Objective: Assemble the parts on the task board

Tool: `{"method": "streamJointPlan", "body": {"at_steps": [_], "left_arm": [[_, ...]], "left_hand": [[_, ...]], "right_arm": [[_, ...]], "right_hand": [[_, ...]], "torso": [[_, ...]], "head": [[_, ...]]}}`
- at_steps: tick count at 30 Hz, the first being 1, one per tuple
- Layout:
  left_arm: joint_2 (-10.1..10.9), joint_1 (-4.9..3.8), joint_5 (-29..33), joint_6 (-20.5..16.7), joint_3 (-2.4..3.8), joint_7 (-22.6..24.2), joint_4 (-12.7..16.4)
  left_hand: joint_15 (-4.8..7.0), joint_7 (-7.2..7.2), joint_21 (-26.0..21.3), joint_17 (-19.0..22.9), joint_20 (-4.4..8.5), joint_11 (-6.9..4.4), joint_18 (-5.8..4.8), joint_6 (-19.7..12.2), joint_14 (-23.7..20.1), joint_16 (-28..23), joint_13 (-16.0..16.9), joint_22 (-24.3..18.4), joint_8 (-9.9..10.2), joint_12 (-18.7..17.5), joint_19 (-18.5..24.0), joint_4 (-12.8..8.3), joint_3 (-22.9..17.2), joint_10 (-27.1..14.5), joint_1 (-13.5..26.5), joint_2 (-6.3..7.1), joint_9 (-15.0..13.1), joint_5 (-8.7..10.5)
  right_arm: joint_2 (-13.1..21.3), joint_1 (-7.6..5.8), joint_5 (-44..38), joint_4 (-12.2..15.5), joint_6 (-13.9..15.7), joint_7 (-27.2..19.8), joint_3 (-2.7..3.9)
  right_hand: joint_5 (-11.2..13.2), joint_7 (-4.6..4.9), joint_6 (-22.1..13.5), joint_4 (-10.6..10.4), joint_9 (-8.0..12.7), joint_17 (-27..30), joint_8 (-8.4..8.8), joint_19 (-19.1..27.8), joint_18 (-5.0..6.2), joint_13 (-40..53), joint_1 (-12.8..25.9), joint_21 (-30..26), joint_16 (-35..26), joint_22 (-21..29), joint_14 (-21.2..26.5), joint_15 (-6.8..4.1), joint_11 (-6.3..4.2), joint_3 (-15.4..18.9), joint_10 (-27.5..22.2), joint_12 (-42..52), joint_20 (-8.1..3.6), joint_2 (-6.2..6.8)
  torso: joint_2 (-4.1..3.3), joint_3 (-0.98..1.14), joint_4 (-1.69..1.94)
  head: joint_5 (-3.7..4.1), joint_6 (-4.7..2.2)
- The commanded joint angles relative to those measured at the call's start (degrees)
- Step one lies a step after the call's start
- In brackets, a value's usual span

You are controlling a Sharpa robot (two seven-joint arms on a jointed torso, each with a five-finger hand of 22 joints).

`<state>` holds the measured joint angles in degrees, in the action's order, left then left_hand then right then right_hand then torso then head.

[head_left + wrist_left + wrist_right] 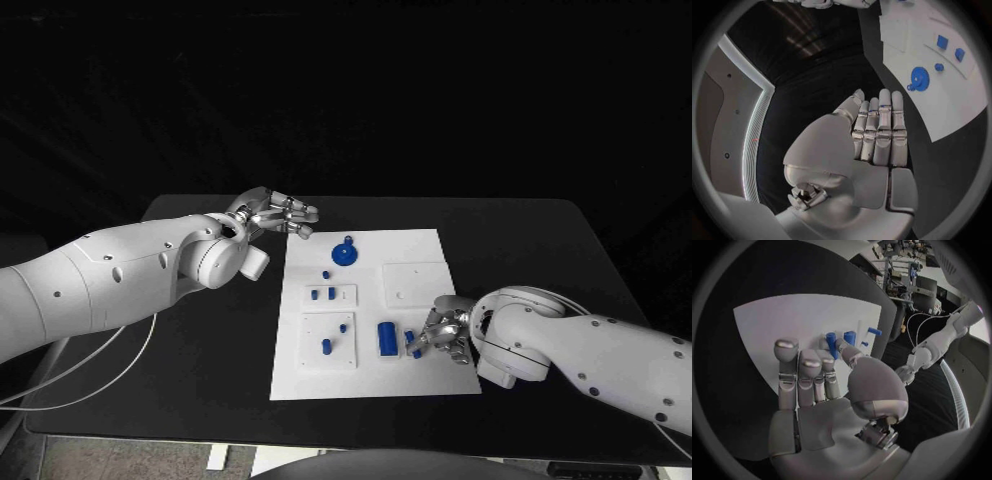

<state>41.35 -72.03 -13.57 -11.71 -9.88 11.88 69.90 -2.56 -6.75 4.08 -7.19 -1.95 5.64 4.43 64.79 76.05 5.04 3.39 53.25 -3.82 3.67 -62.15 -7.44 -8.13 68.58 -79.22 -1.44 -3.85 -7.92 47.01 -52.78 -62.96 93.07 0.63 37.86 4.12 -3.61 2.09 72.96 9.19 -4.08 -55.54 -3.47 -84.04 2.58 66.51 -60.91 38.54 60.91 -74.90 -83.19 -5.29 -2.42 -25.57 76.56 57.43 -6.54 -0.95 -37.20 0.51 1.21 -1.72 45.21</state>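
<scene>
The white task board lies in the middle of the black table. My right hand is at the board's right edge and pinches a small blue peg between thumb and finger, just right of a blue block. In the right wrist view the peg sticks up beside the thumb tip of the right hand, over the board. My left hand hovers off the board's far left corner, fingers straight and holding nothing. A round blue gear-like part lies near it on the board.
Several small blue pieces sit in the raised white plates on the board's left half. A bare white plate lies on the right half. Black table surface surrounds the board. My left arm shows beyond the board in the right wrist view.
</scene>
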Motion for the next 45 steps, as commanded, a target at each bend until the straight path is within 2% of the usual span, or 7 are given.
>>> {"method": "streamJointPlan", "body": {"at_steps": [1,17,26,29,30,36,45], "left_arm": [[-0.01,-0.04,0.29,0.88,0.04,0.19,0.18],[0.02,-0.04,0.29,1.15,0.03,0.04,0.18],[0.02,-0.04,0.29,1.21,0.03,0.00,0.16],[0.02,-0.04,0.29,1.22,0.03,-0.02,0.16],[0.03,-0.04,0.29,1.22,0.03,-0.02,0.16],[0.08,-0.04,0.29,1.23,0.02,-0.06,0.20],[0.19,-0.04,0.29,1.21,0.01,-0.13,0.31]], "left_hand": [[-0.45,-0.03,-0.08,-0.07,0.09,-0.10,-0.06,-0.42,-0.04,0.16,-0.06,-0.06,0.15,-0.17,-0.40,0.25,0.00,-0.50,0.16,0.60,0.00,0.11],[-0.47,-0.01,-0.09,-0.11,0.05,-0.09,-0.08,-0.51,-0.06,0.18,-0.06,-0.74,0.16,-0.17,-0.50,0.86,-0.06,-0.53,0.20,0.63,0.00,0.12],[-0.48,0.00,-0.10,-0.12,0.04,-0.09,-0.10,-0.53,-0.09,0.18,-0.06,-1.10,0.16,-0.17,-0.55,1.12,-0.10,-0.56,0.16,0.71,0.00,0.12],[-0.48,0.00,-0.10,-0.12,0.04,-0.09,-0.10,-0.53,-0.09,0.18,-0.06,-1.10,0.16,-0.17,-0.55,1.12,-0.10,-0.56,0.16,0.71,0.00,0.12],[-0.48,0.00,-0.10,-0.12,0.04,-0.09,-0.10,-0.53,-0.09,0.18,-0.06,-1.10,0.16,-0.17,-0.55,1.12,-0.10,-0.56,0.16,0.71,0.00,0.12],[-0.48,0.00,-0.10,-0.12,0.04,-0.09,-0.10,-0.53,-0.09,0.18,-0.06,-1.10,0.16,-0.17,-0.55,1.12,-0.10,-0.56,0.16,0.71,0.00,0.12],[-0.48,0.00,-0.10,-0.12,0.04,-0.09,-0.10,-0.53,-0.09,0.18,-0.06,-1.10,0.16,-0.17,-0.55,1.12,-0.10,-0.56,0.16,0.71,0.00,0.12]], "right_arm": [[-0.25,0.05,-0.71,-0.35,-0.63,0.11,-0.08],[-0.82,0.05,-0.53,-1.00,0.66,-0.14,-0.37],[-0.68,0.05,-0.13,-1.04,2.22,-0.68,-0.40],[-0.57,0.05,0.00,-0.99,2.62,-1.05,-0.40],[-0.52,0.05,0.03,-0.97,2.75,-1.18,-0.40],[0.05,0.05,0.14,-0.69,3.09,-2.16,-0.41],[1.39,0.15,0.70,0.10,2.82,-3.91,-0.40]], "right_hand": [[-0.27,0.00,0.35,5.62,-0.06,0.05,-0.22,-2.87,-0.07,0.07,-0.02,-0.36,0.24,-4.02,-0.05,0.05,-0.29,-5.31,0.21,0.22,0.00,-0.59],[0.40,-0.53,0.12,3.01,0.06,0.50,-0.18,-2.91,-0.04,-0.54,1.92,-0.58,-0.03,-3.93,0.02,-0.16,-0.46,-0.49,-0.03,-0.42,-0.20,0.53],[0.86,-0.26,-0.16,-3.24,0.17,0.54,-0.19,-2.91,-0.04,-1.28,4.91,-0.90,-0.31,-3.82,0.19,-0.37,-0.34,7.16,-0.32,-1.51,-0.57,4.99],[0.85,-0.21,-0.18,-5.77,0.15,0.50,-0.20,-2.93,-0.01,-1.36,4.43,-0.90,-0.37,-3.81,0.18,-0.36,-0.31,8.23,-0.34,-1.66,-0.56,6.50],[0.86,-0.18,-0.15,-9.80,0.13,0.35,-0.21,-2.94,0.03,-1.38,2.03,-0.94,-0.41,-3.79,0.13,-0.38,-0.29,8.76,-0.31,-1.74,-0.55,7.76],[0.87,-0.05,-0.27,-14.27,0.13,0.24,-0.17,-2.95,0.10,-1.39,-0.15,-0.97,-0.74,-3.81,0.17,-0.31,-0.32,10.29,-0.32,-1.85,-0.54,9.68],[0.84,-0.02,-0.41,-14.14,0.12,0.13,-0.19,-2.93,0.13,-1.53,-1.49,-1.02,-0.81,-3.81,0.12,-0.36,-0.24,10.51,-0.42,-2.08,-0.54,10.18]], "torso": [[0.00,-0.01,0.01],[0.00,0.00,-0.02],[0.01,0.01,-0.04],[0.00,0.03,-0.02],[0.01,0.03,-0.03],[0.00,0.02,-0.05],[0.02,0.03,-0.06]], "head": [[-0.05,0.02],[-0.08,0.00],[-0.09,-0.03],[-0.11,-0.03],[-0.11,-0.04],[-0.14,-0.04],[-0.16,-0.10]]}}
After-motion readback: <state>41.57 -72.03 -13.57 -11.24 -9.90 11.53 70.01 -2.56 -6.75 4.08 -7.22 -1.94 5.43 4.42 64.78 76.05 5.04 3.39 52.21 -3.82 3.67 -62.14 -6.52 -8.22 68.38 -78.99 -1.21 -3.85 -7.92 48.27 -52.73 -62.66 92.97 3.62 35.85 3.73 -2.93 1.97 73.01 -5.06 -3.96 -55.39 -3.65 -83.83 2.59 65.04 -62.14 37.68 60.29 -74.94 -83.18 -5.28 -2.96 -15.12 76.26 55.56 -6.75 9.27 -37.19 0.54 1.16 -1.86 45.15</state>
